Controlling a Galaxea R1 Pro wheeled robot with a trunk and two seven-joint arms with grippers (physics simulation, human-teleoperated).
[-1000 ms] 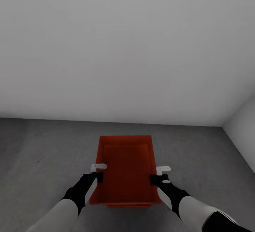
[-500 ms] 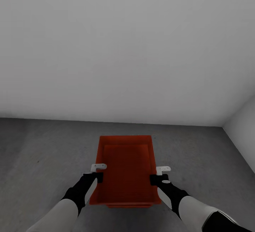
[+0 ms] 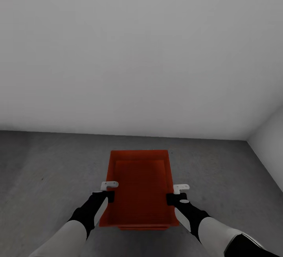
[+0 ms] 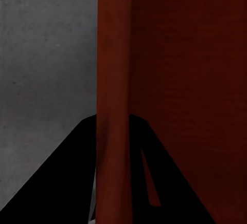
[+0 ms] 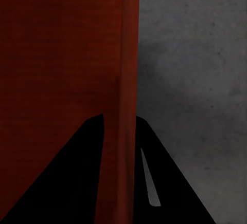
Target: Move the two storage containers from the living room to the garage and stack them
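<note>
An orange-red topless storage container [image 3: 141, 186] lies lengthwise in front of me above the dark grey concrete floor [image 3: 47, 170]. My left gripper [image 3: 107, 194] is shut on its left long wall [image 4: 113, 80], one black finger on each side. On the opposite long wall [image 5: 128, 54] my right gripper [image 3: 175, 196] is likewise shut. A thin orange-red edge [image 3: 141, 228] shows under the container's near wall; I cannot tell whether it is the second container. Whether the container rests on the floor or hangs just above it is unclear.
A plain pale grey wall [image 3: 141, 52] stands ahead, and a second wall [image 3: 271, 147] meets it at a corner to the right. Bare mottled concrete [image 4: 46, 54] spreads out on both sides of the container [image 5: 195, 54].
</note>
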